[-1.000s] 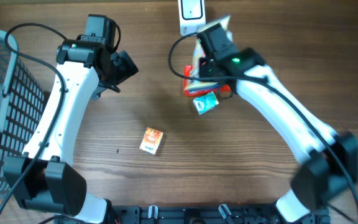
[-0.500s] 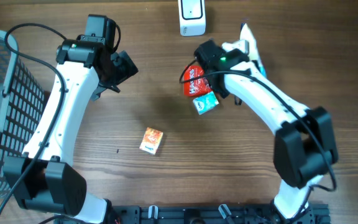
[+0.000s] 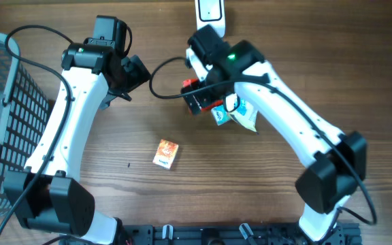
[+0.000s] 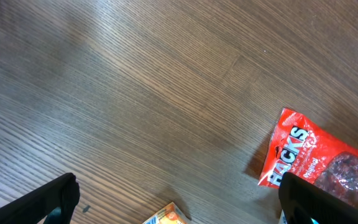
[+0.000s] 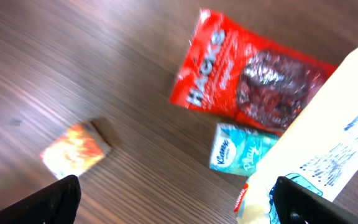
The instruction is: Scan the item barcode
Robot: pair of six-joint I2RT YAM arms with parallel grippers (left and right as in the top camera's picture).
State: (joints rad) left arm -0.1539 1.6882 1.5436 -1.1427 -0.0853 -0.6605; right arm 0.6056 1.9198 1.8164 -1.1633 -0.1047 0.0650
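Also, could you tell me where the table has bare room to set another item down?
A bare patch lies between the orange box and the right arm. The far right corner, beyond that arm and right of the scanner, is free too. It is crowded mid-table, where the red bag, teal pack and white carton lie bunched.

Basket [image 3: 19, 102] far left, scanner [image 3: 209, 13] at back — small box [image 3: 166, 154] nearer front

A white carton [image 3: 246, 117] with blue print and a yellowish end lies slanted on the desk [image 3: 203, 197], right of centre and toward the far edge. The white scanner [image 3: 209, 13] sits at the middle of the desk's far edge, apart from the carton.
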